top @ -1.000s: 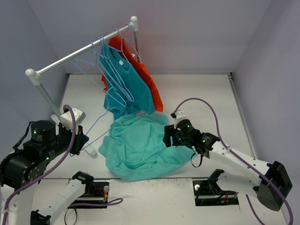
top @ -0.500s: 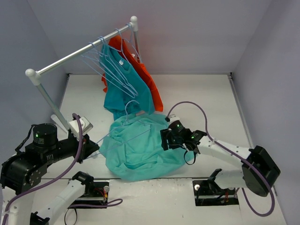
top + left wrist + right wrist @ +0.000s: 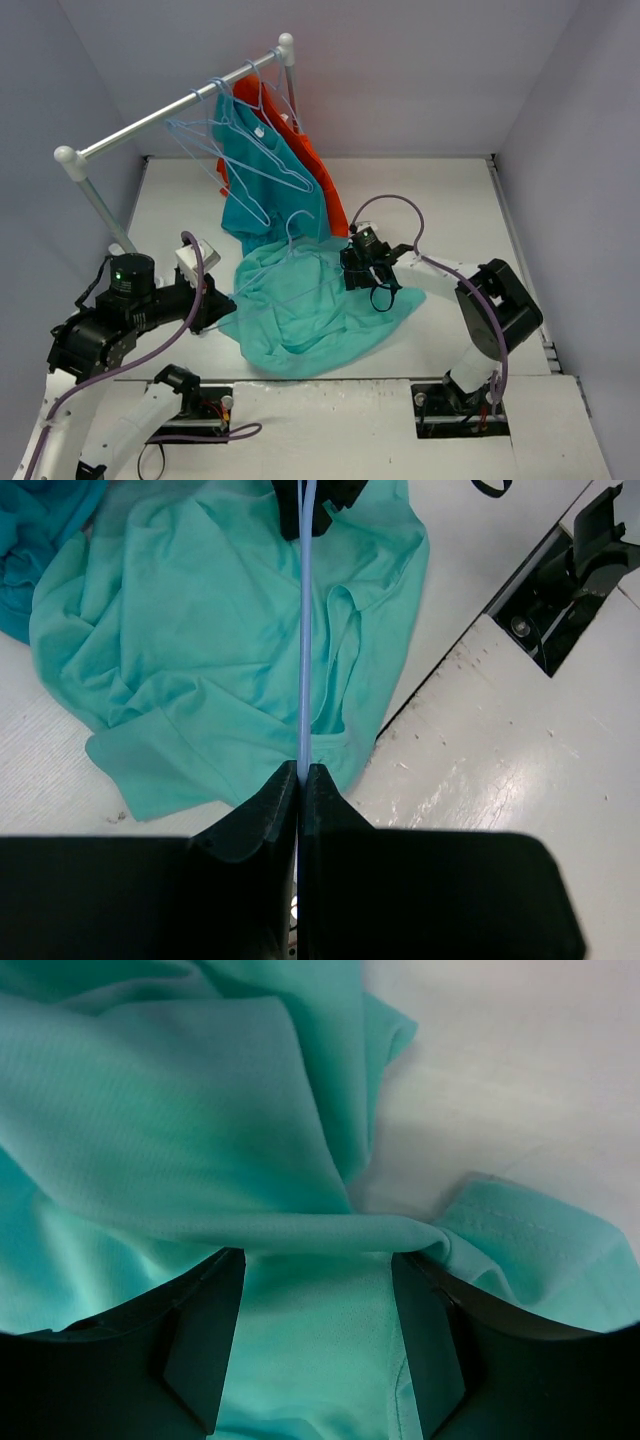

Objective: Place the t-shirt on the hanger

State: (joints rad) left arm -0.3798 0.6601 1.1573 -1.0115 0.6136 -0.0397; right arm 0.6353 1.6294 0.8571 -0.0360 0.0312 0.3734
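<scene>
**Hanger gripped, t-shirt straddled**

Clamps left gripper shut on hanger, with the wire pointing straight ahead from the fingertips. Holds that wire above t-shirt, crumpled below and ahead on table. Spreads right gripper apart, jaws astride a raised fold of t-shirt, contact with the pads unclear. Shows rail with hung garments farther out, beyond both grippers.
</scene>
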